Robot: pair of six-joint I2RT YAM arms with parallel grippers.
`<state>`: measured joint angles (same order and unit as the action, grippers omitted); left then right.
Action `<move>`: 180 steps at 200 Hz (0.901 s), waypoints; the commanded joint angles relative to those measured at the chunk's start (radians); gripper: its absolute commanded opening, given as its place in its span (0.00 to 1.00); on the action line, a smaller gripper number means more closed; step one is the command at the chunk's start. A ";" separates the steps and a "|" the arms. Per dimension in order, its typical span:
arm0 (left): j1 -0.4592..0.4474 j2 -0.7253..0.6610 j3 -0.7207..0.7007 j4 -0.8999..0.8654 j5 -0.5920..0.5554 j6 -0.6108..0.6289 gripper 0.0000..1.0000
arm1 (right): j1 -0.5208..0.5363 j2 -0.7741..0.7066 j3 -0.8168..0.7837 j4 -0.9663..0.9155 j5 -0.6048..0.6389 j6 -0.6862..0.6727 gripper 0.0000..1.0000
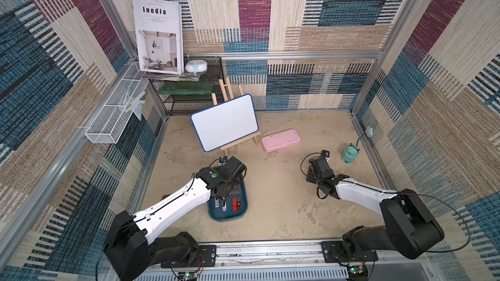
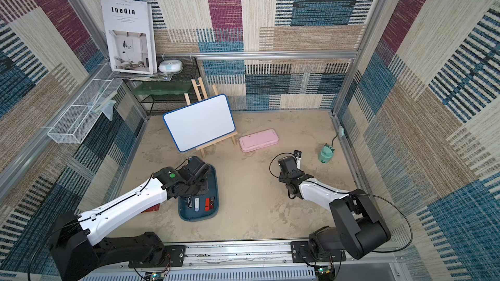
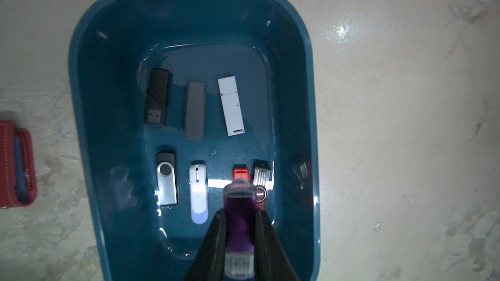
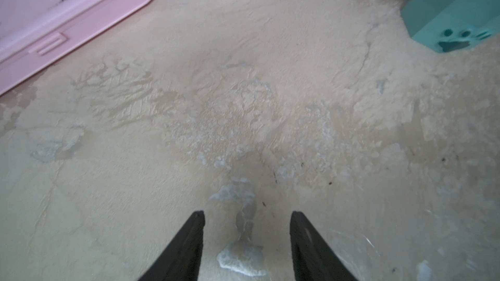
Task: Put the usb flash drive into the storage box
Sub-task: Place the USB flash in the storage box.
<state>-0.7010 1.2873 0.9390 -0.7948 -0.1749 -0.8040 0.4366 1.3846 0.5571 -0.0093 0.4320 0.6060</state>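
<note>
Purple usb flash drive (image 3: 240,229) clamped in left claw (image 3: 240,212), 7 drives (image 3: 194,110) beneath, right claw (image 4: 247,213) parted, empty

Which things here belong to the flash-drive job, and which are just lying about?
Job:
- purple flash drive, held in the left gripper
- storage box under it
- other drives lying in the box

Lying about:
- whiteboard
- pink case
- teal gadget
- magazine
- wire basket
- red item beside the box
- right gripper, open and empty
</note>
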 commanded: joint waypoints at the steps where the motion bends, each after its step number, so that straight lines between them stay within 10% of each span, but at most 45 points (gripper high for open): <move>1: 0.018 0.076 0.017 0.136 0.086 -0.001 0.09 | 0.001 0.005 0.007 -0.002 0.005 -0.005 0.56; 180: 0.079 0.349 0.047 0.217 0.050 -0.025 0.17 | 0.001 0.028 0.015 -0.009 -0.003 -0.007 0.57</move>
<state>-0.6243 1.6253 0.9802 -0.5709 -0.1062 -0.8261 0.4366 1.4120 0.5667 -0.0109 0.4286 0.6060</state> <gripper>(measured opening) 0.210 0.565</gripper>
